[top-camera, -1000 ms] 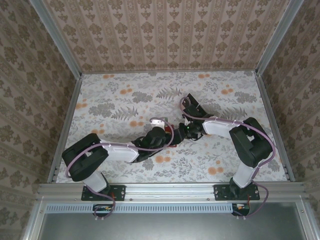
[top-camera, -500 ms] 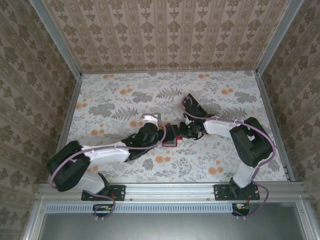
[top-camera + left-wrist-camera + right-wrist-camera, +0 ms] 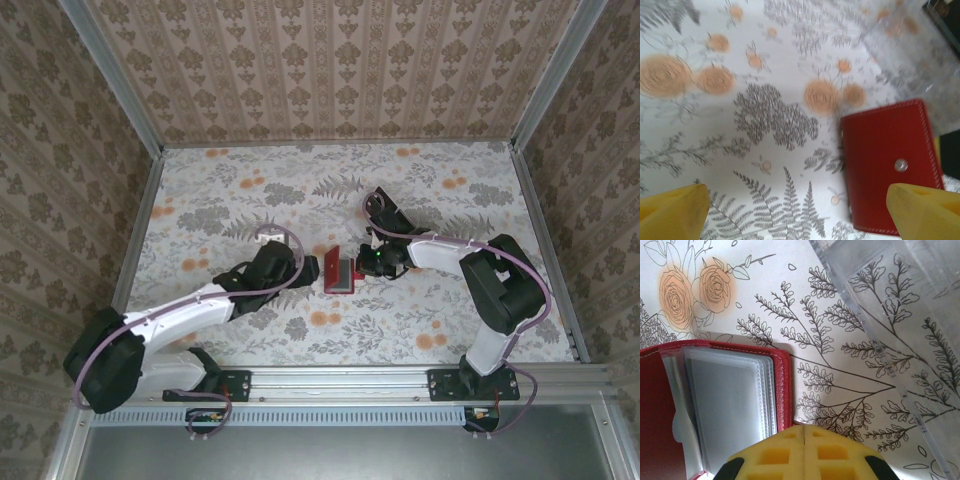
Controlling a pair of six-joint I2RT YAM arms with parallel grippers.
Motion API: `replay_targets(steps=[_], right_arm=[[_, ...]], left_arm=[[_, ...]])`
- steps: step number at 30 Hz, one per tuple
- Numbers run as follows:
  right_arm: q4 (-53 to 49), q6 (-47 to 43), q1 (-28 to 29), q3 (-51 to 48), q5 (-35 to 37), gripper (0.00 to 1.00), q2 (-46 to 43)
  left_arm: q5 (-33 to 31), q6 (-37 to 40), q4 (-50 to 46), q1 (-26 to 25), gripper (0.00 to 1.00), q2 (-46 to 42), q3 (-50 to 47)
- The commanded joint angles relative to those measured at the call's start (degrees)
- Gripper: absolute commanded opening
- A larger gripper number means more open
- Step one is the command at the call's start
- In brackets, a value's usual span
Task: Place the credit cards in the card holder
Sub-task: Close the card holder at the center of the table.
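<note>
On the table (image 3: 450, 200) | card holder (image 3: 331, 272) open | long axis near-far | opens rightward

Card holder (image 3: 880, 150): red outside, silver snap; greyish clear sleeves inside. Table cover (image 3: 300, 190): white, grey ferns, orange roses. Walls (image 3: 330, 70): beige damask stripes. Left gripper fingers (image 3: 672, 207): yellow.

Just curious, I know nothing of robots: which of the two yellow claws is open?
The left gripper: its fingers stand wide apart near the red wallet, while the right gripper's are pressed together.
</note>
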Motion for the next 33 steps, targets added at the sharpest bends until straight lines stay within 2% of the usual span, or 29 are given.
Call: replay_targets(steps=[1,13,18,21,27,33], right_arm=[[-1.93,-1.07,-0.41,0.61,-0.84,0.00,-1.48],[-2.09,-1.45,-0.39,1.14,-1.00,0.00,-1.24],[-2.31,-1.65,-0.38,1.35,-1.09,0.00,-1.62],[-3.01,-2.14,-0.48,1.89,-0.89,0.00,-2.05],[-5.43,-3.46,-0.48,3.27,0.60,0.19,-3.20],[-8.14,-5.27,-0.43,4.36,2.40,0.24,-4.30]], left_arm=[[5.04,2.03,1.28,0.11,1.00,3.12,0.01],[7.11,0.95,7.37,-3.46,1.00,13.87,3.18],[5.17,0.55,5.76,-5.64,1.00,17.00,4.30],[2.04,0.65,1.32,-6.41,1.00,18.28,5.94],[-1.87,2.18,-5.62,-7.34,1.00,22.48,8.53],[-2.36,1.57,-5.46,-7.83,1.00,24.47,7.97]])
